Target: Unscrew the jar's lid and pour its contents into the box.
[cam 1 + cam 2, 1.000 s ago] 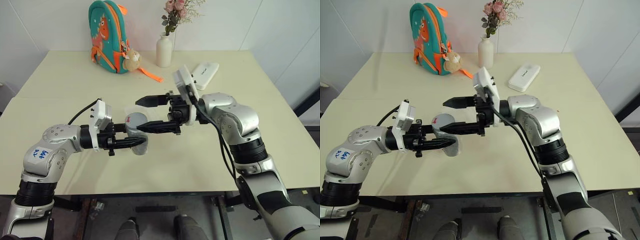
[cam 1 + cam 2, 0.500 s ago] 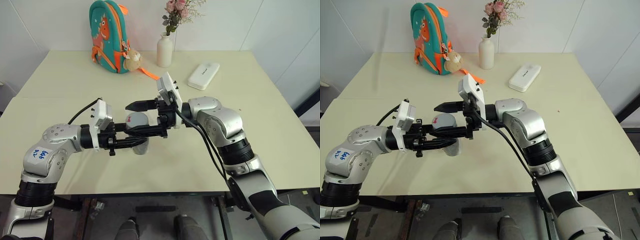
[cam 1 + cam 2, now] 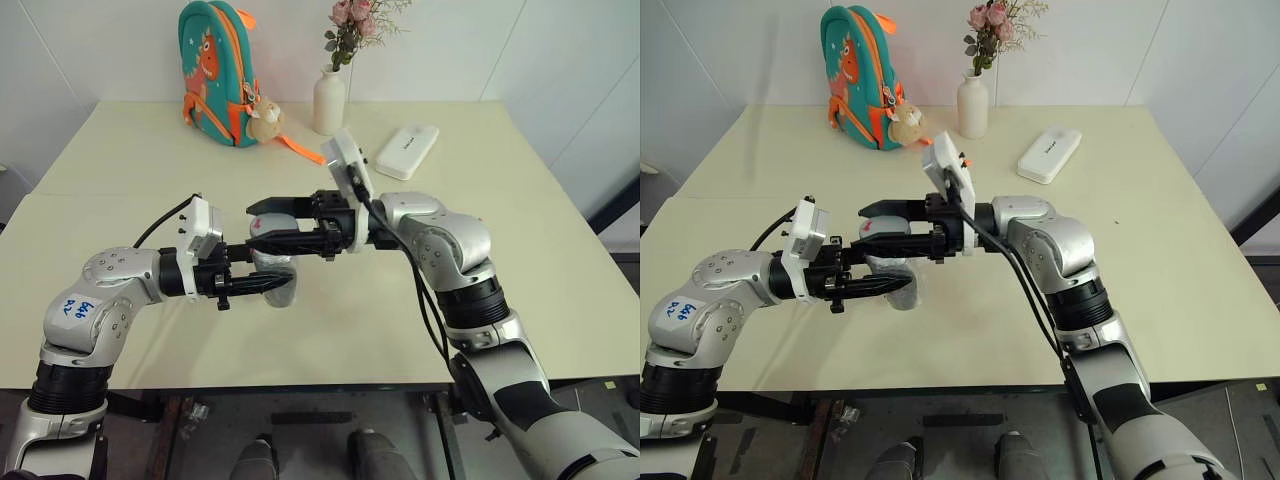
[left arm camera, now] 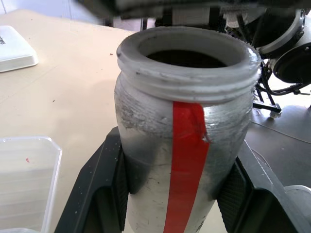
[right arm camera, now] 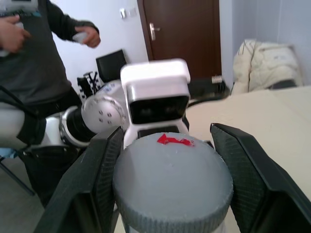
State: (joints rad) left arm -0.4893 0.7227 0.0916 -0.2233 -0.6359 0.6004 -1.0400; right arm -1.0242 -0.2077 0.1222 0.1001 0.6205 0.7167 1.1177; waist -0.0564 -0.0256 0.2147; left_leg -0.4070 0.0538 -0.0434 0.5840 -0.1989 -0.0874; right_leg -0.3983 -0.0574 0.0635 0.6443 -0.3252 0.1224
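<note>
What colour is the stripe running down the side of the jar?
Red, on the jar; clearest in the left wrist view.

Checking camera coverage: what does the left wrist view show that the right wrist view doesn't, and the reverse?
Left wrist: the jar, its red-striped side clamped in the left gripper, the box at its corner, a white case. Right wrist: the lid, top side up in the right gripper, a person, a door. Both: the table.

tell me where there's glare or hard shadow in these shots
Left eye view: soft even light on the table, no glare, only a faint shadow at the backpack's base. Left wrist view: the jar has a lit rim and a dark mouth. Right wrist view: the lid is evenly lit.
</note>
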